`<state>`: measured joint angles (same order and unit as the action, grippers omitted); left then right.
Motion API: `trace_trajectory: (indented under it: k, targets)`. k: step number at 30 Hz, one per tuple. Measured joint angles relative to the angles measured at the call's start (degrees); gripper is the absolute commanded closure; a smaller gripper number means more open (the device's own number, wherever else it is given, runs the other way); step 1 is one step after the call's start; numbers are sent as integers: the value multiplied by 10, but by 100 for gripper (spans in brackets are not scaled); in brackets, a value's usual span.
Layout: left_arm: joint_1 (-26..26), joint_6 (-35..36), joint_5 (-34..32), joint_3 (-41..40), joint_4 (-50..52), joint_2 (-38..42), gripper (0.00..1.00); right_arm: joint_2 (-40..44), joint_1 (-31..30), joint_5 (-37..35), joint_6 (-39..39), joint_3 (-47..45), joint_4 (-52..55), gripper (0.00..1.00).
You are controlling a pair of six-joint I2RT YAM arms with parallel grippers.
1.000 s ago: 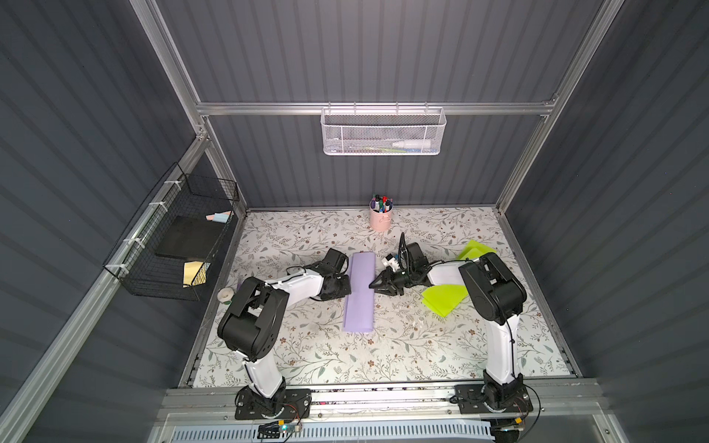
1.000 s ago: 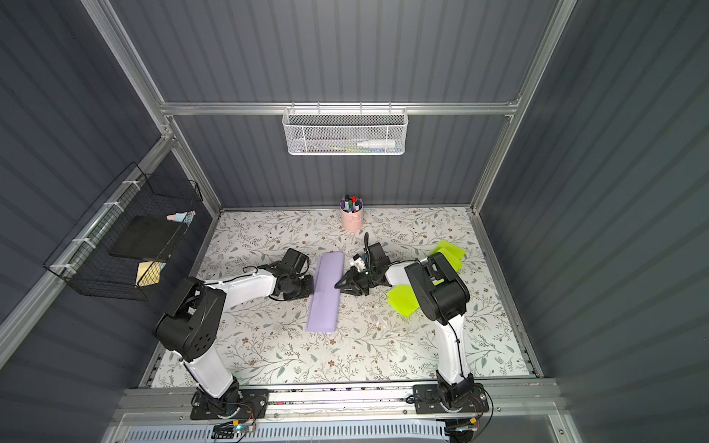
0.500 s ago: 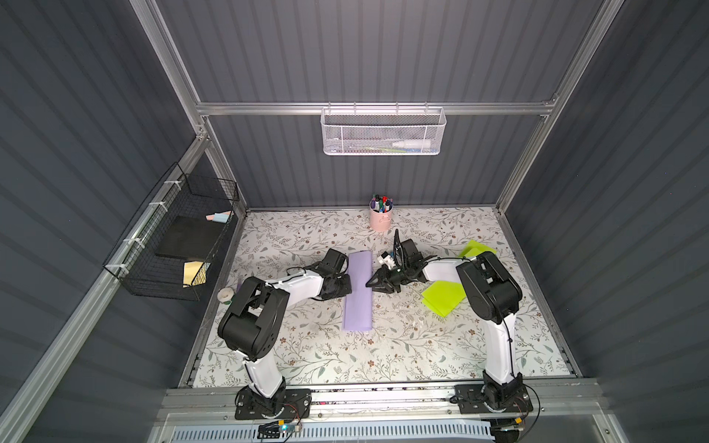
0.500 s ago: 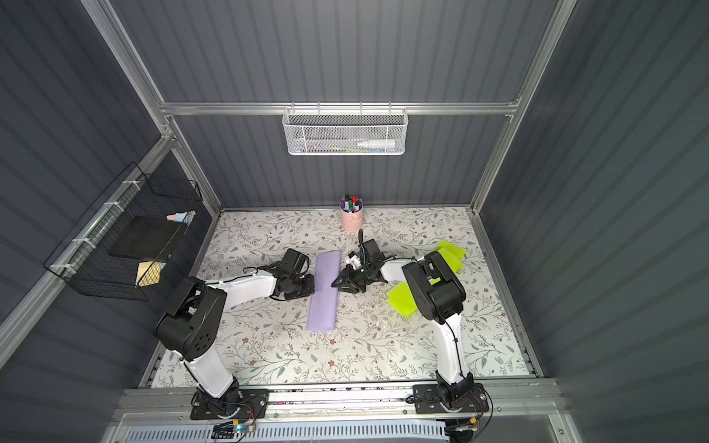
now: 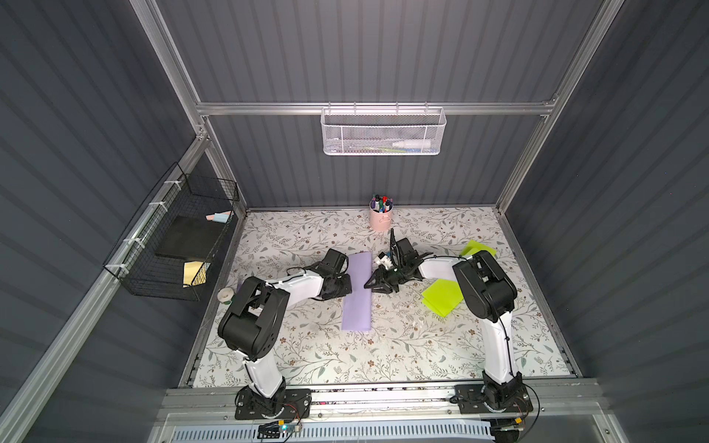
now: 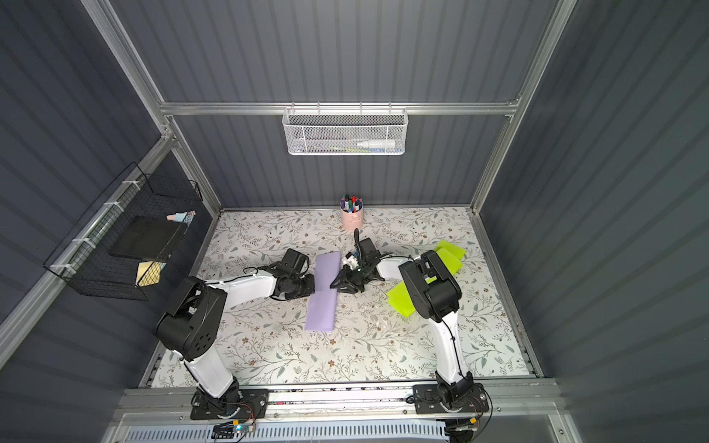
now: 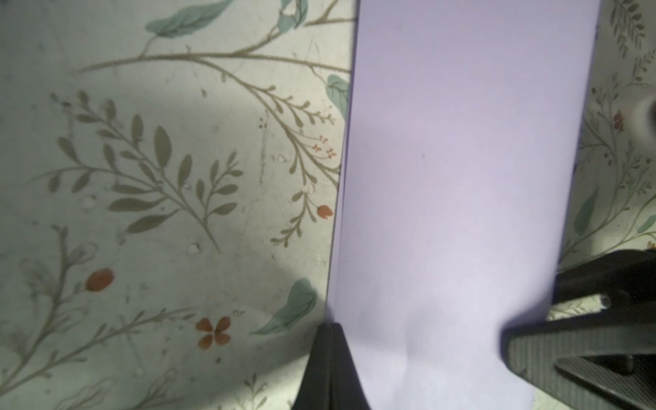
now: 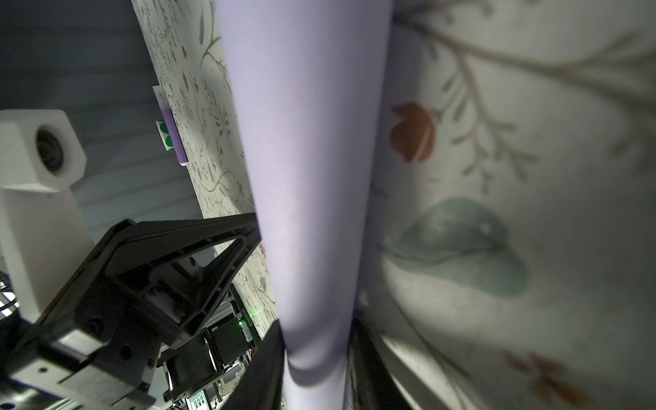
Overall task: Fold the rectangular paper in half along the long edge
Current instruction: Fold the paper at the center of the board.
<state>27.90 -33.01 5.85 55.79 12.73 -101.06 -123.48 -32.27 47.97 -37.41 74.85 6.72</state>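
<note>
The purple paper (image 5: 357,291) lies folded at the centre of the desk (image 5: 383,356), long edges running 12 to 6 o'clock. My left hand (image 5: 348,287) is clenched tight, its tip touching the paper's 9 o'clock edge. My right hand (image 5: 371,285) grasps the rounded 3 o'clock edge. At 12 o'clock a pink cup (image 5: 380,222) holds markers (image 5: 381,201). The white mesh basket (image 5: 345,134) on the back wall holds a white bottle (image 5: 410,144). The black wire basket (image 5: 169,276) at 9 o'clock holds a black pad (image 5: 188,241) and yellow notes (image 5: 193,272).
</note>
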Motion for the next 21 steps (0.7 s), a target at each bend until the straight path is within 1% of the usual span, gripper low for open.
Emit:
trace_trajectory:
  k: [8,21]
  targets:
    - [0,0,1,0,-2,0,99,-7,-6,-6,2,18,17,68]
    - [0,0,1,0,-2,0,97,-7,-9,-16,5,21,25,73]
